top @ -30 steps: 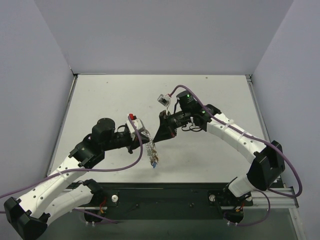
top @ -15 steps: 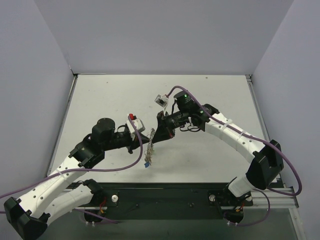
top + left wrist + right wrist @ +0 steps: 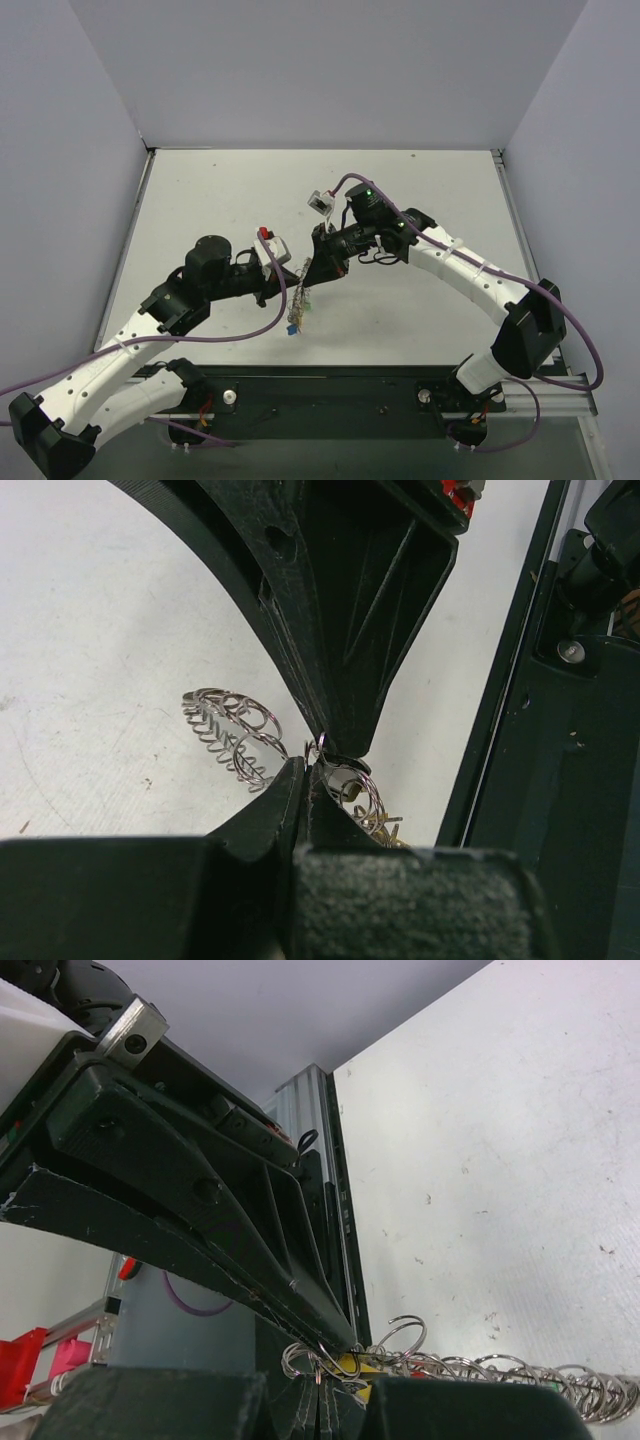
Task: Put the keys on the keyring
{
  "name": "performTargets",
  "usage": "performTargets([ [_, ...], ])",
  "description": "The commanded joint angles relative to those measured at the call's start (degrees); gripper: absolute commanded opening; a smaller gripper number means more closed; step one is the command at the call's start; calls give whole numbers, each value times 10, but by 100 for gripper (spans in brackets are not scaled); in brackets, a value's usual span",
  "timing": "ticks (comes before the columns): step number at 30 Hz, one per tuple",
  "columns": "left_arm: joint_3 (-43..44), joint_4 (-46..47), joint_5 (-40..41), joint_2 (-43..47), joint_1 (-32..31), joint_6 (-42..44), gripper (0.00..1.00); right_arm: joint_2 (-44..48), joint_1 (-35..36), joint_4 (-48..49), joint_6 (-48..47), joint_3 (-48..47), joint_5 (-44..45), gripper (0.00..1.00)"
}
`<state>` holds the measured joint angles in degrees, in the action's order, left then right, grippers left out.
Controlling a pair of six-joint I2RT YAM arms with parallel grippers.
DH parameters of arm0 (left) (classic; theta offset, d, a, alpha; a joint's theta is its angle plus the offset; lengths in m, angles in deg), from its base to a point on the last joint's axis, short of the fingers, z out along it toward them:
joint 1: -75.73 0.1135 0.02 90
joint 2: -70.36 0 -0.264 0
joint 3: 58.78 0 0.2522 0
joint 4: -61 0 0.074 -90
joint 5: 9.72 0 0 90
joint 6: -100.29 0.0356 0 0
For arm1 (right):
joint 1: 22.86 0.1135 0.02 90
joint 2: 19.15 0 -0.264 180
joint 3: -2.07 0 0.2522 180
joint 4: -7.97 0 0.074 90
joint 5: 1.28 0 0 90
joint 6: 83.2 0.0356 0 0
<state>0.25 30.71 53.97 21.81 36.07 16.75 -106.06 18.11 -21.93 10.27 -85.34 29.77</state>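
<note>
Pinching keyring (image 3: 297, 300) with left end effector (image 3: 308, 772) and right end effector (image 3: 320, 1392); light, floppy, slippery; best gripped on one loop.

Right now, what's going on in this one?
Both arms meet over the middle of the table. The left tool and the right tool are each shut on the silvery keyring, tip to tip, holding it up. The rest hangs below them as a strand of wire loops, with a small blue piece at its lower end.
</note>
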Motion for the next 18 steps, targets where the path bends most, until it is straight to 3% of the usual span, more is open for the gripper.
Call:
performTargets([
  [1, 24, 38, -34, 4, -1, 0, 0, -2, 3, 8, 0, -30, 14, 0],
  [18, 18, 36, -34, 18, -2, 12, 0, -17, 2, -4, 16, -40, 37, 0],
])
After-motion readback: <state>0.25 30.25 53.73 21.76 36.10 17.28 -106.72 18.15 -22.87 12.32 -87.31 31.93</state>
